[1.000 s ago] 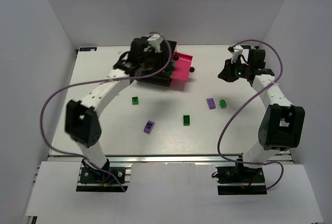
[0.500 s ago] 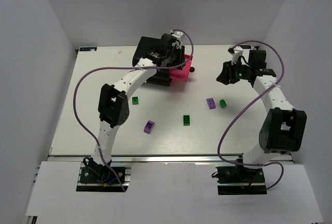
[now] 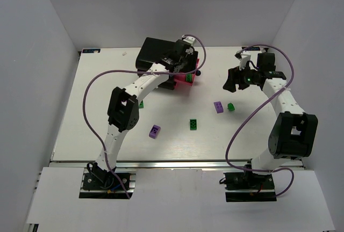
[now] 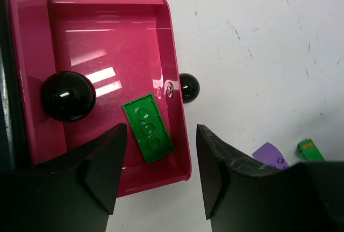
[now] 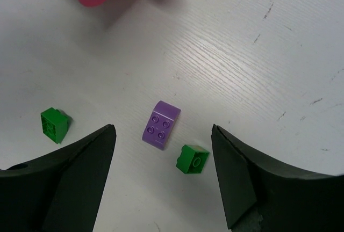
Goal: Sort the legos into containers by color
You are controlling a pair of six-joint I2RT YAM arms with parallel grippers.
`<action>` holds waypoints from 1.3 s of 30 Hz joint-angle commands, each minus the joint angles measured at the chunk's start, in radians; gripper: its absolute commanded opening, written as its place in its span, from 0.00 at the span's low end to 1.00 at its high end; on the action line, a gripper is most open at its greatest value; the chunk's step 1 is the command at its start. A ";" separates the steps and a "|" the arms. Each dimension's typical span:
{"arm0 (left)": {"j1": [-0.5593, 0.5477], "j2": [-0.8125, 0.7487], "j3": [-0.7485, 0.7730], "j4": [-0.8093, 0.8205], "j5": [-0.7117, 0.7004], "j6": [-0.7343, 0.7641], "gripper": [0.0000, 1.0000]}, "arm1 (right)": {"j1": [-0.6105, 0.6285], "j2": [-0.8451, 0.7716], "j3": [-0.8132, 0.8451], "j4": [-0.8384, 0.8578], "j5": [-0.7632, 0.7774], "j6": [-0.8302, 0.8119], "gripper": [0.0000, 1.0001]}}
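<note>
A magenta-pink drawer (image 4: pixel 102 28) is pulled out of the black cabinet (image 3: pixel 156 52). A flat dark green lego (image 4: pixel 149 128) lies in it near its front wall; it also shows in the top view (image 3: pixel 190 76). My left gripper (image 4: pixel 161 173) is open and empty, just above the drawer's front corner. My right gripper (image 5: pixel 161 178) is open and empty, above a purple lego (image 5: pixel 161 124) and a small green lego (image 5: pixel 193 158) on the table. Another green lego (image 5: pixel 54 124) lies to their left. More legos lie on the table: purple (image 3: pixel 155 130) and green (image 3: pixel 140 103).
Black round knobs show on the open drawer (image 4: pixel 188 87) and the drawer above it (image 4: pixel 68 95). The cabinet stands at the back middle of the white table (image 3: pixel 97 108). White walls enclose the table on three sides. Purple cables loop from both arms.
My left gripper has swung right from above the cabinet to above the open drawer. My right gripper has shifted slightly down and left.
</note>
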 commanded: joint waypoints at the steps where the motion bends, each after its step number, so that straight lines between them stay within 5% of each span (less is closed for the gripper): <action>1: 0.016 -0.013 0.048 0.022 -0.042 -0.002 0.65 | -0.004 -0.024 -0.003 -0.046 0.045 -0.053 0.77; 5: 0.016 -0.060 0.063 0.028 -0.008 -0.028 0.57 | -0.003 0.000 -0.005 -0.158 0.074 -0.108 0.74; 8: 0.016 -0.152 0.025 0.038 0.039 -0.051 0.26 | -0.001 0.052 0.003 -0.250 0.148 -0.149 0.71; 11: 0.016 -0.264 -0.137 0.075 0.073 -0.079 0.16 | 0.003 0.086 -0.013 -0.276 0.229 -0.170 0.72; 13: 0.016 -0.399 -0.254 0.112 0.114 -0.105 0.25 | 0.005 0.106 -0.017 -0.287 0.257 -0.183 0.74; 14: 0.028 -0.443 -0.385 0.129 0.125 -0.128 0.42 | 0.011 0.120 -0.020 -0.289 0.261 -0.194 0.76; 17: 0.037 -0.624 -0.623 0.166 0.112 -0.162 0.65 | 0.019 0.144 -0.017 -0.295 0.290 -0.200 0.78; 28: 0.046 -0.941 -1.095 0.161 -0.060 -0.312 0.74 | 0.074 0.287 0.016 -0.230 0.343 -0.157 0.76; 34: 0.055 -0.958 -1.140 0.118 -0.114 -0.340 0.79 | 0.080 0.287 0.007 -0.191 0.367 -0.145 0.60; 39: 0.074 -0.958 -1.161 0.109 -0.137 -0.340 0.82 | 0.074 0.256 -0.030 -0.171 0.370 -0.159 0.36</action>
